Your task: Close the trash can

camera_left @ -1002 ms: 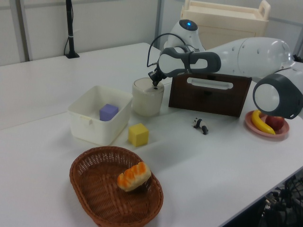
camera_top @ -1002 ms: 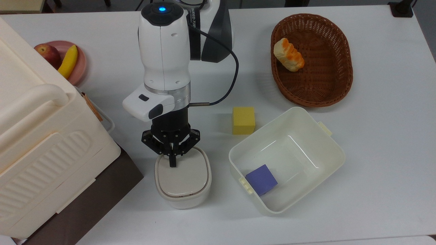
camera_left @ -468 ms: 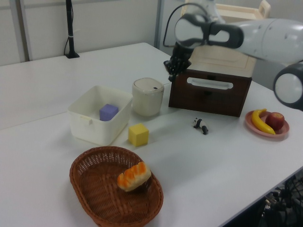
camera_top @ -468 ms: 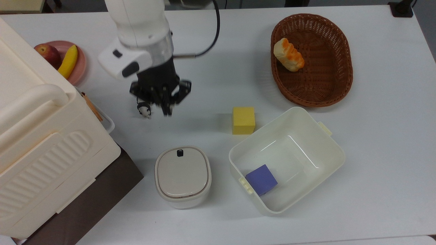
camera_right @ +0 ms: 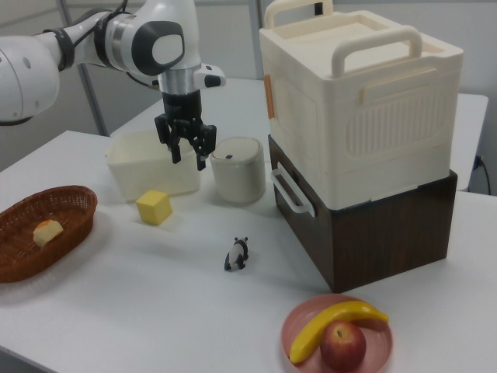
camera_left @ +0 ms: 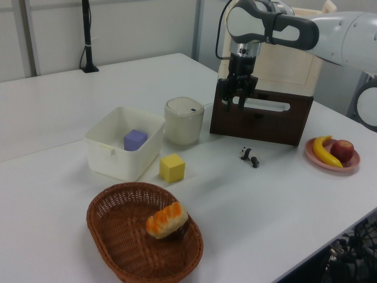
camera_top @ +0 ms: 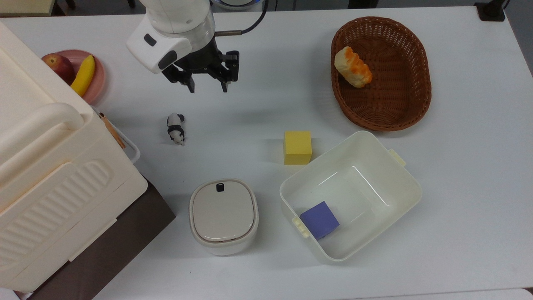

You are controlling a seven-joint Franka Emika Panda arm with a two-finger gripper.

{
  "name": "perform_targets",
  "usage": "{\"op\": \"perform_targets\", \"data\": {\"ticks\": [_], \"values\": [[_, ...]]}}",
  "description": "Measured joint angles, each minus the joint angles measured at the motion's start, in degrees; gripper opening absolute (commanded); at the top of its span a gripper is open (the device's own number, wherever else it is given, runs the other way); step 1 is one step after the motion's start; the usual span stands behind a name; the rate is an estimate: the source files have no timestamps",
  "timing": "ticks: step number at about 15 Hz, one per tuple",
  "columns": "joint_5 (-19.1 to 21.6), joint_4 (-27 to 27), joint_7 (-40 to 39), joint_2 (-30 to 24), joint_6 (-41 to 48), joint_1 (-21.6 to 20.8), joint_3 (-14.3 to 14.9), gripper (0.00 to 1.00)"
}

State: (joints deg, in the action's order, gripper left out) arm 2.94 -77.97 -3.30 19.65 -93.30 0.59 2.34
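Where the white table (camera_top: 458, 187) runs nearest in the top view, at the bottom: trash can (camera_top: 224, 216), small and cream-white with a rounded-square top, beige lid flat and flush with the rim, 1 small black button (camera_top: 219, 187) at the far edge of the lid. Just beside it on the top view's right, not touching: open white tub (camera_top: 410, 183) with a purple cube (camera_top: 320, 219) in its near corner. On the top view's left: big cream ribbed box (camera_top: 50, 175) on a dark brown base (camera_top: 137, 225).

Farther up: yellow cube (camera_top: 297, 147) by the tub's far corner, panda figurine (camera_top: 175, 127) alone on bare table, then the gripper (camera_top: 207, 87) well apart from the trash can, raised, its 2 black fingers spread wide with nothing between them. Farthest: brown wicker basket (camera_top: 383, 75) with a piece of bread (camera_top: 352, 66), and a pink plate (camera_top: 96, 79) with a banana (camera_top: 84, 75) and an apple (camera_top: 58, 66).

Seen from the side in the right view: trash can (camera_right: 238, 169) upright with plain rounded walls, standing between tub (camera_right: 144, 167) and brown base (camera_right: 365, 233); gripper (camera_right: 185, 159) hanging above table level, in front of the tub. Also clear there: 2 arched handles on top of the ribbed box (camera_right: 365, 101) and a white handle on the base's front. In the left view: gripper (camera_left: 234, 107) before the brown base (camera_left: 259, 121), trash can (camera_left: 184, 121) lower and to the left view's left, button visible on its lid.
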Motion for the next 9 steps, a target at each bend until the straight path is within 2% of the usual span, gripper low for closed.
{"op": "perform_targets", "data": {"ticks": [3, 9], "values": [[-1.9, -1.7, 0.0, -1.2, 0.3, -0.1, 0.0, 1.00], [-2.0, -2.4, 0.0, -2.5, 0.3, 0.1, 0.2, 1.00]]}}
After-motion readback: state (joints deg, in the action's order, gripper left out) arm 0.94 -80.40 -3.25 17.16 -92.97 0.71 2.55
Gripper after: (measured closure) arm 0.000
